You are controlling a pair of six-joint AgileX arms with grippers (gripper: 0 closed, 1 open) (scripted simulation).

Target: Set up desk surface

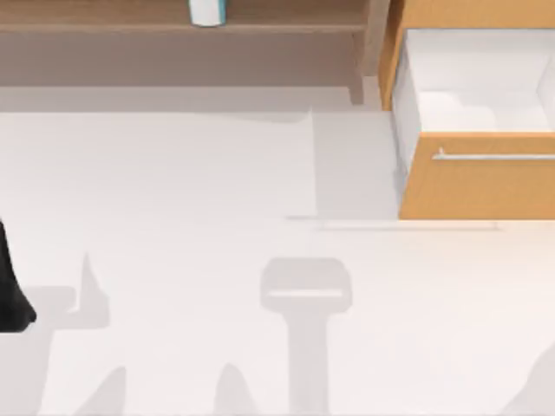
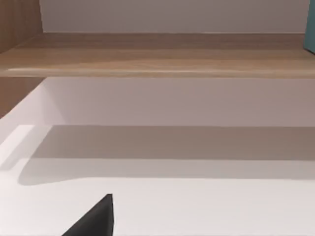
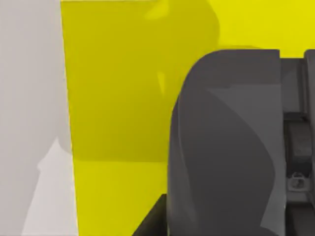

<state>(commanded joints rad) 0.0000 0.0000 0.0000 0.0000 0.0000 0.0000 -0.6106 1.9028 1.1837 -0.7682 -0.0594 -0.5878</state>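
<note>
Spreading broad, flat and matte white across nearly the whole top view: the desk surface (image 1: 173, 217), crossed by grey shadows. Standing open at the desk's far right corner: an orange-tan wooden drawer (image 1: 477, 182) with a silver bar handle (image 1: 494, 157). Running along the desk's far edge: a brown wooden shelf board (image 1: 173, 22), carrying a white-and-teal container (image 1: 208, 10). Poking in at the desk's left edge: part of the dark left arm (image 1: 10, 295), its pincer's opening impossible to tell. Pressing close against a bright yellow flat panel (image 3: 118, 98): a dark grey rounded body (image 3: 226, 147) in the right wrist view, pincer state likewise impossible to tell.
</note>
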